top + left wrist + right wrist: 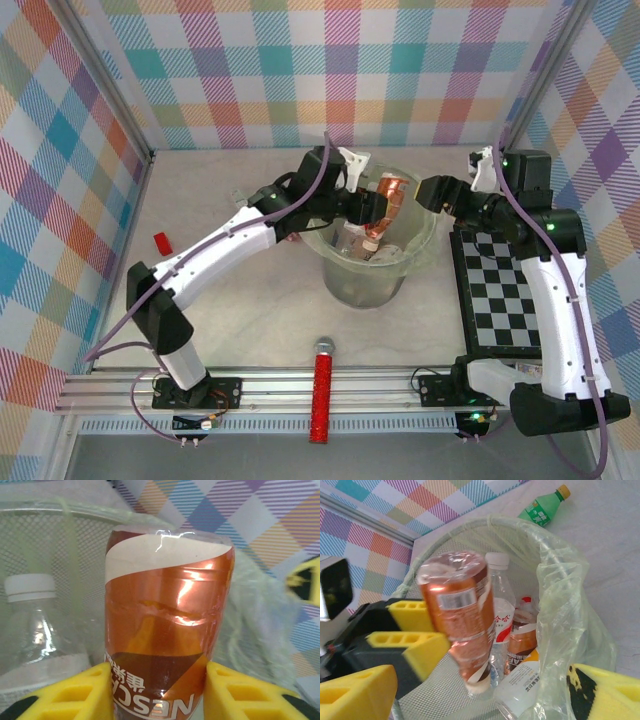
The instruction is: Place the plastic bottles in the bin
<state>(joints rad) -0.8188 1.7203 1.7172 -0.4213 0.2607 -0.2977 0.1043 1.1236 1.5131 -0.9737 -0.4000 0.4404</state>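
My left gripper (372, 207) is letting go of an amber plastic bottle (388, 200) with an orange label over the bin (345, 285), a round mesh bucket lined with a pale green bag. In the left wrist view the bottle (167, 615) is between both yellow fingers (75, 695). The right wrist view shows the same bottle (457, 610) cap-down above the bin's rim (470, 522), with a clear red-labelled bottle (501, 612), a brown one (522, 637) and a white-labelled one (527, 682) inside. A green bottle (542, 507) lies on the table beyond. My right gripper (435, 192) stands open at the bin's right rim.
A checkerboard mat (500, 300) lies right of the bin under the right arm. A small red block (162, 242) sits at the left, and a red glittery stick (322, 395) lies at the front edge. Plaid walls close in three sides.
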